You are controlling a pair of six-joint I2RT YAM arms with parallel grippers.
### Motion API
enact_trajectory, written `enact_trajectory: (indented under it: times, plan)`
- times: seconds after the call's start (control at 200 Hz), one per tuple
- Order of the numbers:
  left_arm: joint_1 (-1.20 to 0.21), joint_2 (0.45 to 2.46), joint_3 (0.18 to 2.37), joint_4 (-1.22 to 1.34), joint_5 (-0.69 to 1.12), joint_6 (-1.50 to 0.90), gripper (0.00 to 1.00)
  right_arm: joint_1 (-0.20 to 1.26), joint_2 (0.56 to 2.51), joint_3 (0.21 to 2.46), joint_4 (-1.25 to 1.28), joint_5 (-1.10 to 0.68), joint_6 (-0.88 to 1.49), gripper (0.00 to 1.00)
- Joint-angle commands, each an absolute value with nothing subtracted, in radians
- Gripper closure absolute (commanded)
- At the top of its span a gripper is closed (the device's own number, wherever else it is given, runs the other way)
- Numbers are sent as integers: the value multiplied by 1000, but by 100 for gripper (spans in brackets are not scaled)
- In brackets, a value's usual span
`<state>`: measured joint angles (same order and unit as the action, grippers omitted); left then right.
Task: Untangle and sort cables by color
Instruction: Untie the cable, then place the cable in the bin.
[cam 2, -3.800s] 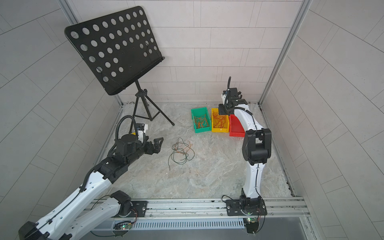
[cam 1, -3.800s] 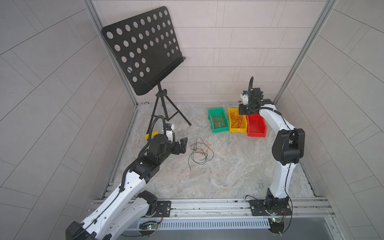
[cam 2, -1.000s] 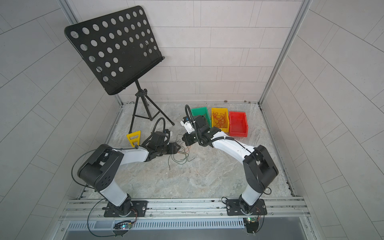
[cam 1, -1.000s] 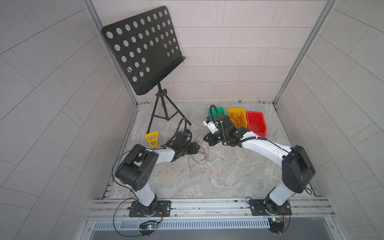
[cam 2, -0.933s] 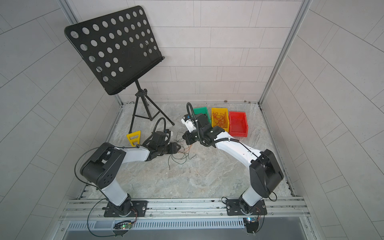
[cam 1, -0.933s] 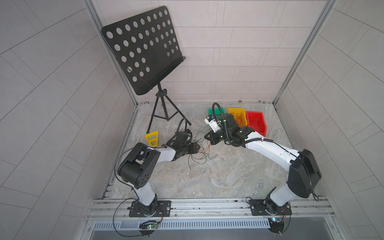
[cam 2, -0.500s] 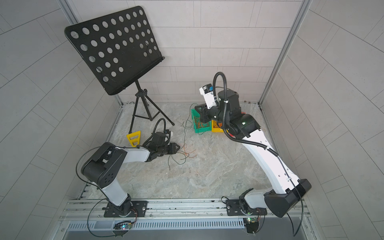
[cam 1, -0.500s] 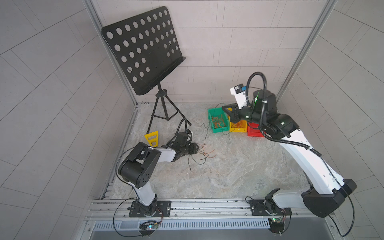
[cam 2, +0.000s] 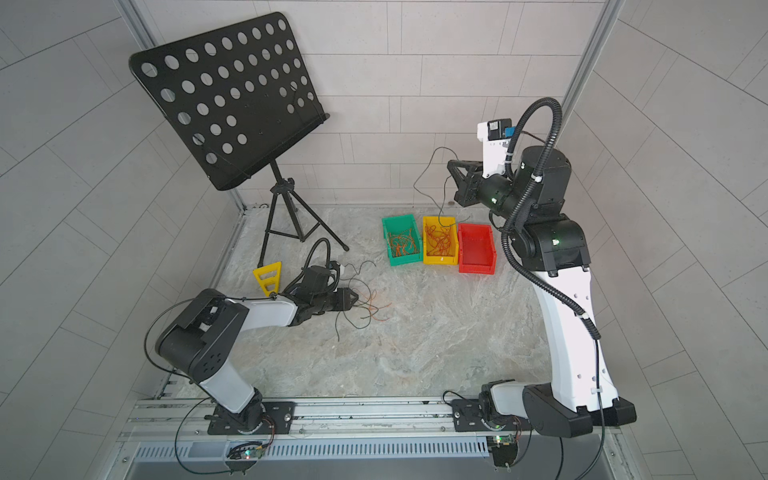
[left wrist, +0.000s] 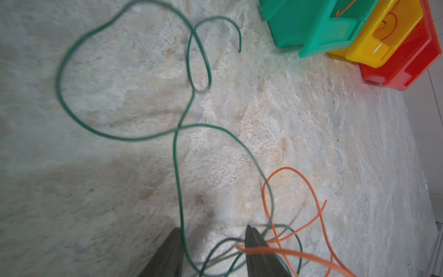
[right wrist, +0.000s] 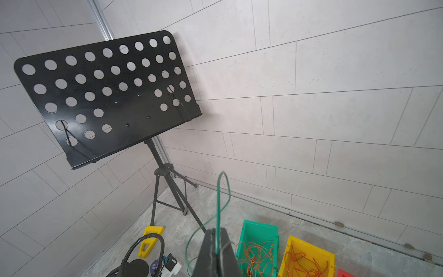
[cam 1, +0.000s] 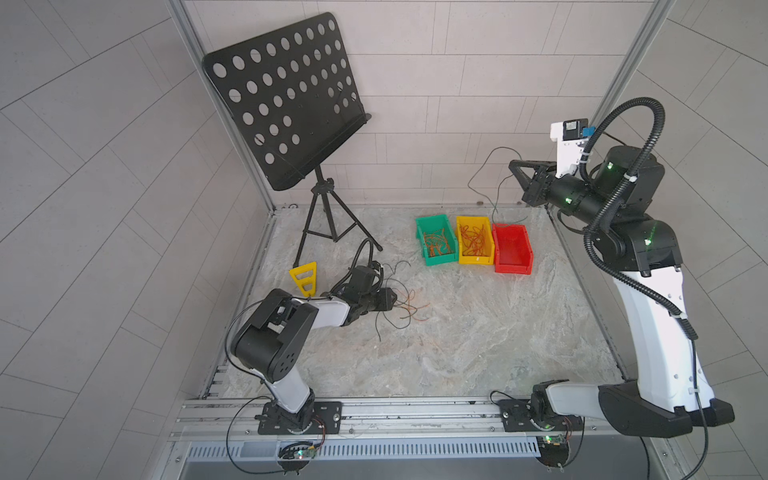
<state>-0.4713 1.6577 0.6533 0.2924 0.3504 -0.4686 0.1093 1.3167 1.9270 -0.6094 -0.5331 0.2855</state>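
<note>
Right tool (right wrist: 215,233) raised high, pinched tight on one dark green cable (right wrist: 217,206) dangling toward red bin (cam 1: 513,253). Left tool (left wrist: 212,231) low on bench (cam 1: 457,353), jaws half apart, gripping nothing, nosed into green-and-orange cable tangle (cam 1: 405,306).

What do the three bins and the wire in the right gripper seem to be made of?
Green bin, yellow bin and red bin: moulded plastic, by the even colour and sheen. Dark green wire in the right gripper: probably plastic-sheathed metal, as it holds a springy loop.
</note>
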Motion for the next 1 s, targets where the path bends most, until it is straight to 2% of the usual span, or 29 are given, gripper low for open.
enact_trajectory:
  times: [0.0,0.19,0.355,0.47,0.721,0.996]
  plan:
    - [-465,1588,633,221,342,-453,43,86,1330,1928,-652,-567,280,100]
    - [-464,1412,654,88,328,-423,27,17,1339,1851,-672,-490,260,100]
    - [-462,1259,695,-97,242,-390,11,-12,1364,1807,-699,-322,206,100]
    - [-458,1146,687,-139,195,-395,0,-35,1386,1759,-682,-233,169,100]
    - [-452,903,646,-169,102,-395,0,-129,1460,1622,-543,-257,134,100]
    - [-446,817,654,-247,74,-356,0,-170,1616,1605,-524,-274,73,100]
